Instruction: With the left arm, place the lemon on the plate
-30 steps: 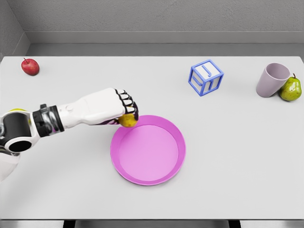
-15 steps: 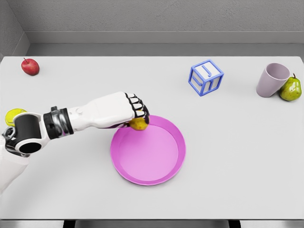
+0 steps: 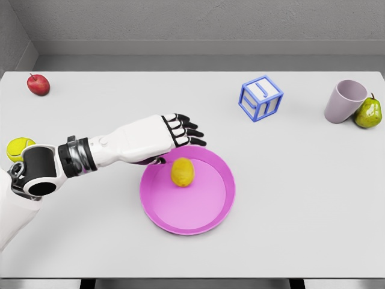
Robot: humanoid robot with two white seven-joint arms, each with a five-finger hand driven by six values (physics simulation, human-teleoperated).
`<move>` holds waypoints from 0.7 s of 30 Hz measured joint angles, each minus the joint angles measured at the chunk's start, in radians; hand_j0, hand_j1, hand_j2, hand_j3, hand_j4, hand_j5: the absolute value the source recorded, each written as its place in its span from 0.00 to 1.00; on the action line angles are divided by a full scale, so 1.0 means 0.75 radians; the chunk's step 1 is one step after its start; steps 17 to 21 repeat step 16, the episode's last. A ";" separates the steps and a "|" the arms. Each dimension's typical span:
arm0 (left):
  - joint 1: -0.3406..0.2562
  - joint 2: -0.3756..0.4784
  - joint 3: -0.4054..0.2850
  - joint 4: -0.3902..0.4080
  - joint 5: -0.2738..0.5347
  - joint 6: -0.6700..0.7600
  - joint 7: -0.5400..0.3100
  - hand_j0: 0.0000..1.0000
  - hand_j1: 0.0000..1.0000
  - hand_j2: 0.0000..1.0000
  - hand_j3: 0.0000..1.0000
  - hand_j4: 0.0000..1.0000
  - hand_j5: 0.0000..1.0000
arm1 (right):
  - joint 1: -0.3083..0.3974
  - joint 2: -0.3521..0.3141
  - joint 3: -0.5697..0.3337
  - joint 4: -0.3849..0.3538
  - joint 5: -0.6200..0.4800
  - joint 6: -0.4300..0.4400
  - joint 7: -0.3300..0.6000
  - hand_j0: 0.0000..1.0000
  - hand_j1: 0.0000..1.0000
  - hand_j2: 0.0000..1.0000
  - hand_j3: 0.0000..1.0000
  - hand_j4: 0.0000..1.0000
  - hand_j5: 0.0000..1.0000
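The left hand [image 3: 171,133] hovers over the far-left rim of the pink plate [image 3: 222,205], its fingers [image 3: 191,127] stretched out and spread, holding nothing. Its white forearm runs back to the lower-left corner of the view. Just beyond the fingertips the tabletop [image 3: 301,198] lies bare toward the far edge and toward the blue letter block [image 3: 260,97], which stands well apart to the right.

The lemon [image 3: 182,171] sits inside the plate, left of its centre and near the hand but clear of the fingers. It is yellow, oval, standing slightly on end, with a faint shadow on the pink floor beneath it.

The plate's right and near sides face wide open tabletop, all the way to the front edge. A yellow-green ball [image 3: 18,147] rests beside the arm's elbow at the left edge. A red apple [image 3: 38,84] lies in the far-left corner. At the far right a mauve cup [image 3: 344,101] leans, touching a green pear [image 3: 367,112].
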 measured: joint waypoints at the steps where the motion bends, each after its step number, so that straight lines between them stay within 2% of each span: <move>1: -0.004 0.001 0.000 0.000 0.000 0.000 0.002 1.00 1.00 1.00 1.00 1.00 1.00 | 0.000 0.000 0.000 0.000 0.000 0.000 0.000 1.00 1.00 1.00 1.00 1.00 1.00; 4: -0.010 0.003 0.000 0.000 0.001 0.000 0.012 1.00 1.00 1.00 1.00 1.00 1.00 | 0.000 0.000 0.000 0.000 0.000 0.000 0.000 1.00 1.00 1.00 1.00 1.00 1.00; 6: -0.047 0.054 0.000 0.000 0.052 0.000 0.040 1.00 1.00 1.00 1.00 1.00 1.00 | 0.000 0.000 0.000 0.000 0.000 0.000 0.000 1.00 1.00 1.00 1.00 1.00 1.00; 7: -0.072 0.118 0.000 0.000 0.111 0.001 0.049 1.00 1.00 1.00 1.00 1.00 1.00 | 0.000 0.000 0.000 0.000 0.000 0.000 0.000 1.00 1.00 1.00 1.00 1.00 1.00; 10: -0.070 0.339 0.001 0.001 0.255 0.000 0.064 1.00 1.00 1.00 1.00 1.00 1.00 | 0.000 0.000 0.000 0.000 0.000 0.000 0.000 1.00 1.00 1.00 1.00 1.00 1.00; 12: -0.059 0.485 0.003 0.004 0.301 0.000 0.070 1.00 1.00 1.00 1.00 1.00 1.00 | 0.000 0.000 0.000 0.000 0.000 0.000 0.000 1.00 1.00 1.00 1.00 1.00 1.00; 15: -0.059 0.624 0.003 0.026 0.331 0.000 0.075 1.00 1.00 1.00 1.00 1.00 1.00 | 0.000 0.000 0.000 0.000 0.000 0.000 0.000 1.00 1.00 1.00 1.00 1.00 1.00; 21: -0.057 0.649 0.003 0.037 0.335 0.000 0.076 1.00 1.00 1.00 1.00 1.00 1.00 | 0.000 0.000 0.000 0.000 0.000 0.000 0.000 1.00 1.00 1.00 1.00 1.00 1.00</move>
